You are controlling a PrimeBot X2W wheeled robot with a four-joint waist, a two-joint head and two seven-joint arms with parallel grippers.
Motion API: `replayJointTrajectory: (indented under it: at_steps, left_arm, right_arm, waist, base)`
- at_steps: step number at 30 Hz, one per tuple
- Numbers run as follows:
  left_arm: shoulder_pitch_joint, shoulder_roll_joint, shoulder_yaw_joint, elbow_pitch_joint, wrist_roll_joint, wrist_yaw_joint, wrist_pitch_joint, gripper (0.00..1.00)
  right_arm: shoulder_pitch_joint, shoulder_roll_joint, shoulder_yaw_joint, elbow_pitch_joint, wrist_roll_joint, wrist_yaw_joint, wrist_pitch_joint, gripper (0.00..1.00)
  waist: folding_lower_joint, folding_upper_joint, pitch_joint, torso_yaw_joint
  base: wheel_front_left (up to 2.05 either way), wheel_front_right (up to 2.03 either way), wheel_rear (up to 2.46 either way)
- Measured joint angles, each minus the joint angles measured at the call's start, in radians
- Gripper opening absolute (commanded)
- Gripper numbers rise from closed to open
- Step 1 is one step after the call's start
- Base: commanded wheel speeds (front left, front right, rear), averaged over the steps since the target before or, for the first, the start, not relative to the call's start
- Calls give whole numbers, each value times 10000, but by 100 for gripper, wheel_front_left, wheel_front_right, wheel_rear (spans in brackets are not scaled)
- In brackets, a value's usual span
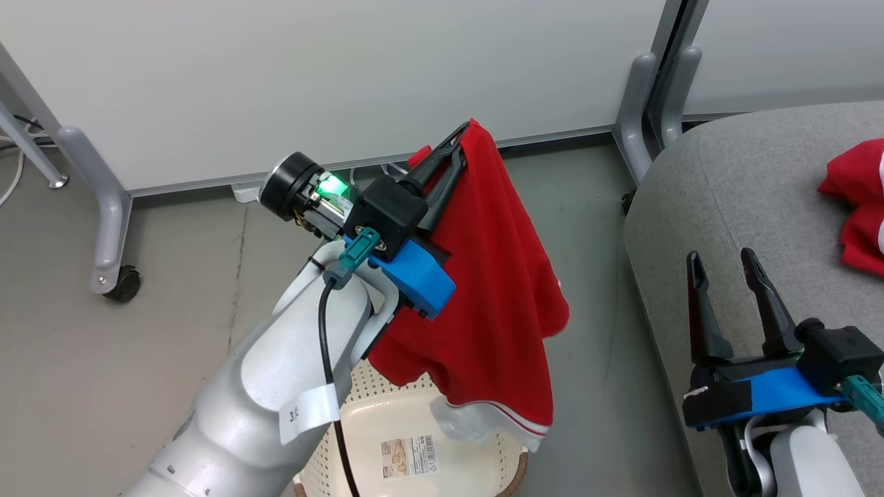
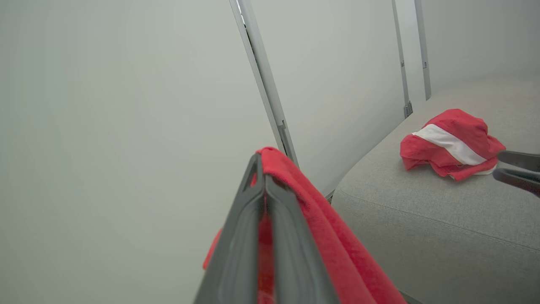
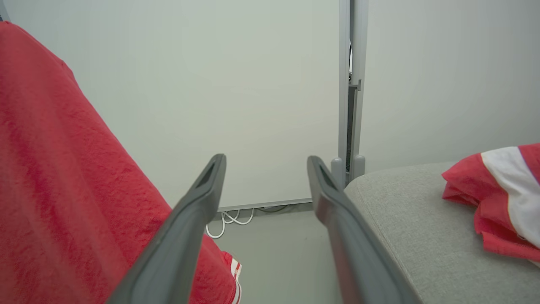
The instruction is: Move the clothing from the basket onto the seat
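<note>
**A:** Where is the left gripper (image 1: 461, 138), and what is its claw doing?

**B:** It is raised at the middle of the scene. Its two dark fingers are pressed together, pinching a fold of the bright red soft garment with white red-striped cuffs (image 1: 497, 290). The cloth drapes off the fingertips and hangs down the right side of the arm.

**A:** Where is the small cream-white perforated plastic basket (image 1: 476, 469)?

**B:** It is on the floor at the near edge, partly under the pale forearm. The hanging garment's lowest cuff dangles over the basket's right side. I cannot tell whether it touches.

**A:** And the other piece?

**B:** The bright red garment with a broad white stripe (image 2: 451, 143) lies crumpled on the large light grey upholstered seat (image 1: 746, 186), at the right of the scene.

**A:** The right gripper (image 1: 722, 261)?

**B:** It is near right, over the seat's left edge. Its fingers are spread wide with nothing between them, and they point away toward the far wall. It is not touching the striped garment.

**A:** What stands behind?

**B:** White partition panels (image 1: 345, 69) on grey posts, with white cables (image 3: 230, 221) on the floor at their foot.
</note>
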State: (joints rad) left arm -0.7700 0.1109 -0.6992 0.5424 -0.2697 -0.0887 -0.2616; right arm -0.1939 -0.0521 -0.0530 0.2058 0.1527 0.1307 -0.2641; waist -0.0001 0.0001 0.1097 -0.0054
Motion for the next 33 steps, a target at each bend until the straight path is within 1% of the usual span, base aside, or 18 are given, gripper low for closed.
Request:
replayJointTrajectory:
  at_steps: [9,14,17,21,26,33]
  left_arm:
    - [-5,10,-36,-4,2,-82,0,0]
    - [-42,-2,-61,2,42,-94,0,0]
    - [-68,-17,-75,2,54,-94,0,0]
    - [-115,-27,-77,6,58,-96,0,0]
    - [-144,-102,-111,-10,71,-98,0,0]
    - [-201,-222,-224,-88,142,-104,0,0]
  right_arm:
    - [109,4,33,-4,173,0,0,100]
    - [62,6,370,-31,128,0,0,100]
    - [-97,6,819,-44,25,0,0,100]
    - [-477,-8,1812,17,-115,0,0,100]
    - [-1179,-215,3001,196,-111,0,0,100]
    - [-2236,-351,4153,911,-90,0,-2,100]
  waist:
    - [0,0,-17,49]
    - [0,0,10,79]
    - [1,0,42,79]
    - [1,0,122,71]
    - [1,0,243,79]
    - [1,0,398,170]
  base:
    - [0,0,0]
    - [0,0,0]
    - [0,0,0]
    - [0,0,0]
    - [0,0,0]
    - [0,0,0]
